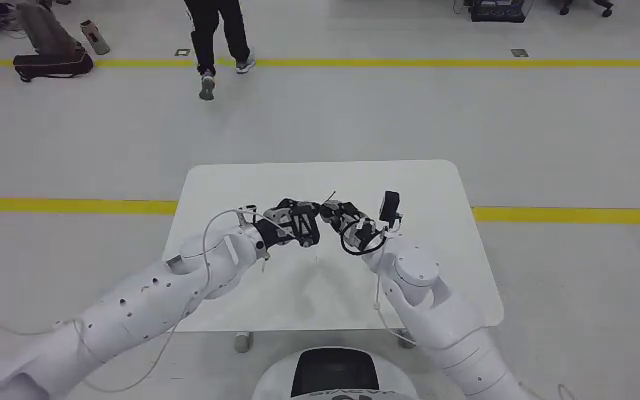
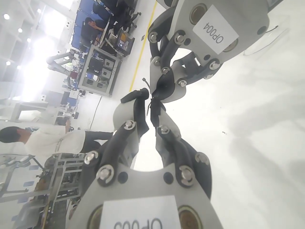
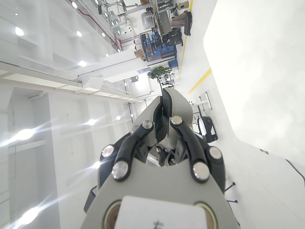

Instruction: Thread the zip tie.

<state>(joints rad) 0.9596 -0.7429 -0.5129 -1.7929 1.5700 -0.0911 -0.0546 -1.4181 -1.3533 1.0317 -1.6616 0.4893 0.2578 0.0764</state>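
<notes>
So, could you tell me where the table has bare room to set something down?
Crowded: the middle, where left claw and right claw meet at the zip tie; arms cover the near edge. Bare: the far strip of table beyond them, and its right side.

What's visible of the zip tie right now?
The zip tie is a thin black plastic-looking strap, held in the air above the white table where the two grippers meet tip to tip. The right gripper has its jaws shut on it; the left gripper's are still slightly open, closing. A short end with a small head sticks out beside the right gripper's tip. Whether it is threaded can't be told.
</notes>
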